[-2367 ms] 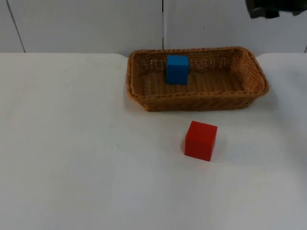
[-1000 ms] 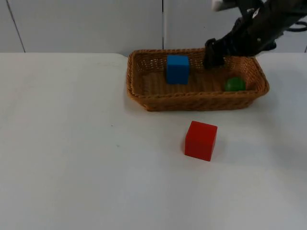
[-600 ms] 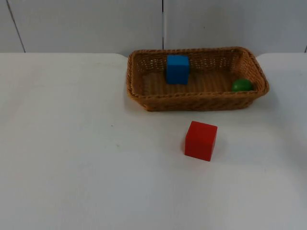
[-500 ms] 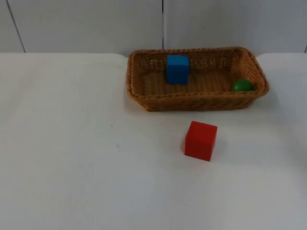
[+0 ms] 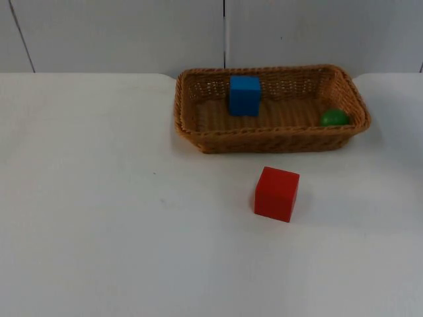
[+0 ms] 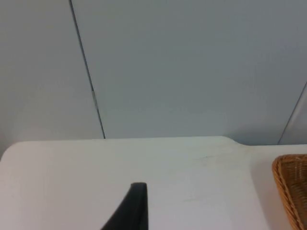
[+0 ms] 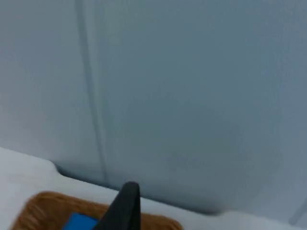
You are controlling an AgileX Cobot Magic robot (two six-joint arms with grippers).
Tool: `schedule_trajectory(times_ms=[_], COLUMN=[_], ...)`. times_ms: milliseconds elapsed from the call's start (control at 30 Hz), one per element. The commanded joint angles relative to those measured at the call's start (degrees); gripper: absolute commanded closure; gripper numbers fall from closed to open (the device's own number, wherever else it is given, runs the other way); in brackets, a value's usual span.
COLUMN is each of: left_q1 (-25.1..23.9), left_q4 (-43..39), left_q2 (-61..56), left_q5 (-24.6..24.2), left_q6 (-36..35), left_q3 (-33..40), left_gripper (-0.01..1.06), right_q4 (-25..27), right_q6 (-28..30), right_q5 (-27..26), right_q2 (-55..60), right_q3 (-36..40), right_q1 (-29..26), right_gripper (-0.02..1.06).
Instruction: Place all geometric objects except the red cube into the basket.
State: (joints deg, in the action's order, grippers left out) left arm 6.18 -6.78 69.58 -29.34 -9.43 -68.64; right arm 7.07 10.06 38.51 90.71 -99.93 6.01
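The brown wicker basket (image 5: pixel 192 132) stands at the back of the table, right of centre. A blue cube (image 5: pixel 244 95) sits inside it near the back wall, and a green ball (image 5: pixel 334 117) lies in its right end. In front of the basket the red cube (image 5: pixel 276 193) rests on the white table, apart from it. My left gripper (image 6: pixel 136 203) is held up over the table's back left, facing the partition wall, with the basket's rim (image 6: pixel 291 191) off to its side. My right gripper (image 7: pixel 125 203) hangs high above the blue cube (image 7: pixel 79 223).
The grey partition wall (image 5: pixel 132 33) closes off the table's back edge just behind the basket. White table (image 5: pixel 99 218) stretches to the left and front of the red cube.
The right arm, over the basket earlier, has pulled back out of the top view. The green ball rolled to the basket's right end and has lain still since.
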Motion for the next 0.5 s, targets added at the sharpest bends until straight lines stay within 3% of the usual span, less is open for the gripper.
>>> schedule_trajectory(times_ms=[0,200,467], left_q1=[-0.28,-0.28,-0.28], left_q4=[-0.15,-1.62,-0.97], left_q2=[-1.88,-4.58,-6.98], left_q5=[0.41,0.55,-2.36], left_q6=[-0.40,-0.40,-0.40], left_q3=[0.29,0.29,0.29], left_gripper=[0.00,0.00,0.00], right_q4=[-0.47,-0.50,-0.83], right_q6=[0.12,1.33,3.64], right_q5=[2.35,-2.00,-4.39], right_q2=[-2.15,-12.07,-25.35], right_q3=[1.66,14.58,28.45], right_q1=[-2.95,-12.03,-13.38], right_gripper=[0.00,0.00,0.00])
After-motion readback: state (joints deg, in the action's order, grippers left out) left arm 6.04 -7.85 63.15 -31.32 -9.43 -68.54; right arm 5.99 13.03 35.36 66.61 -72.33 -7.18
